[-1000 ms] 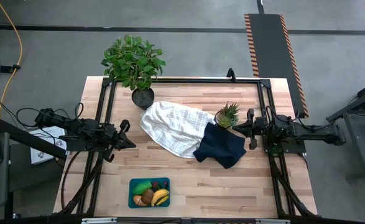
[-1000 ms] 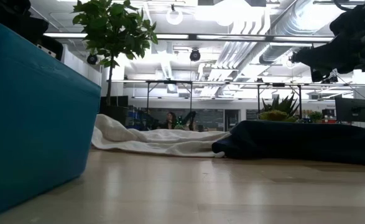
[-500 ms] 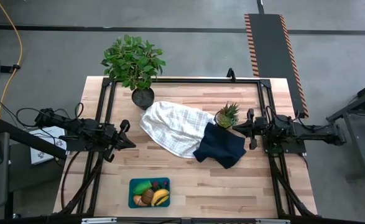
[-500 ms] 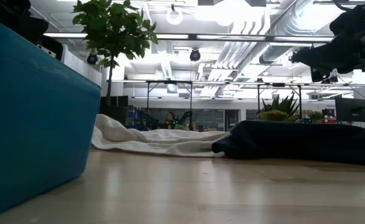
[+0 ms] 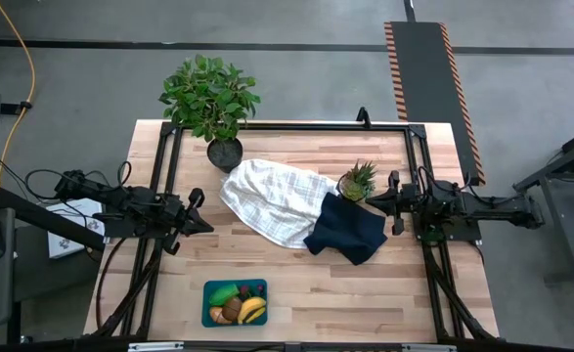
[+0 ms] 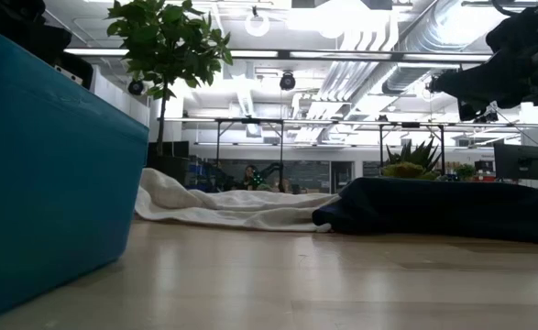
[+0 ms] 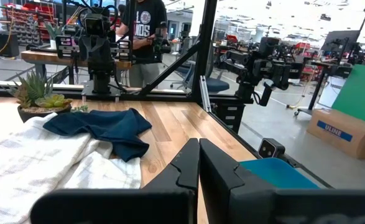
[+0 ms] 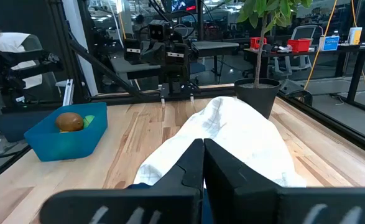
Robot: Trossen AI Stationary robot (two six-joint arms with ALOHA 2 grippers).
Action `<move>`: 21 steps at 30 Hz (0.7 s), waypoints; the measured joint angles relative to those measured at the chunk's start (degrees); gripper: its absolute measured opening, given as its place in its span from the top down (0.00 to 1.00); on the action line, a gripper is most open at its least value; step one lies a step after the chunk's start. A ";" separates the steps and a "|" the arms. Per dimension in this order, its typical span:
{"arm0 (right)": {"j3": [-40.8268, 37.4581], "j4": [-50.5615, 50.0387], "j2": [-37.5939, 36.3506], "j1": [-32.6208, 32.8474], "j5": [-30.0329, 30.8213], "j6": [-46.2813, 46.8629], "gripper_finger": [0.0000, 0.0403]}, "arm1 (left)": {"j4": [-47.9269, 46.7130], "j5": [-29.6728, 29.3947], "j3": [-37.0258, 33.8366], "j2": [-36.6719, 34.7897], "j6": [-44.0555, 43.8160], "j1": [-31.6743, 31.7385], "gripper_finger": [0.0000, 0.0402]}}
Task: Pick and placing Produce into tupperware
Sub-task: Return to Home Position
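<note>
From above, you see the shallow teal rectangular plastic tupperware (image 5: 208,305) at the wooden table (image 5: 296,284) front edge, holding the small toy produce (image 5: 251,311). The left gripper (image 5: 200,217) and right gripper (image 5: 373,202) hover well apart from it. The low view shows its teal wall close up. In the 2 wrist views, each gripper's fingers press together, holding nothing.

Tupperware (image 5: 205,298) sits lower centre-left of the frame, holding a banana (image 5: 252,311), a kiwi-like ball (image 5: 232,310) and a green piece (image 5: 225,292). Left gripper (image 5: 200,210) is mid-left, right gripper (image 5: 379,202) mid-right, both well apart from it. White cloth (image 5: 272,200) and navy cloth (image 5: 347,233) overlap at centre. Small spiky plant (image 5: 357,181) touches the navy cloth. Potted plant (image 5: 211,103) is upper left.
</note>
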 joint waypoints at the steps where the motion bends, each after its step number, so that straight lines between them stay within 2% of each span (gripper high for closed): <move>1: 0.00 0.00 0.00 0.00 0.00 0.05 1.00 | 0.00 0.00 0.00 0.00 -0.01 0.00 1.00; 13: -0.02 0.02 0.02 0.00 0.00 0.05 1.00 | -0.04 0.29 -0.04 0.37 0.00 0.58 1.00; 21: -0.02 0.02 0.02 0.00 0.00 0.08 1.00 | 0.00 0.44 -0.04 -0.63 0.00 9.99 1.00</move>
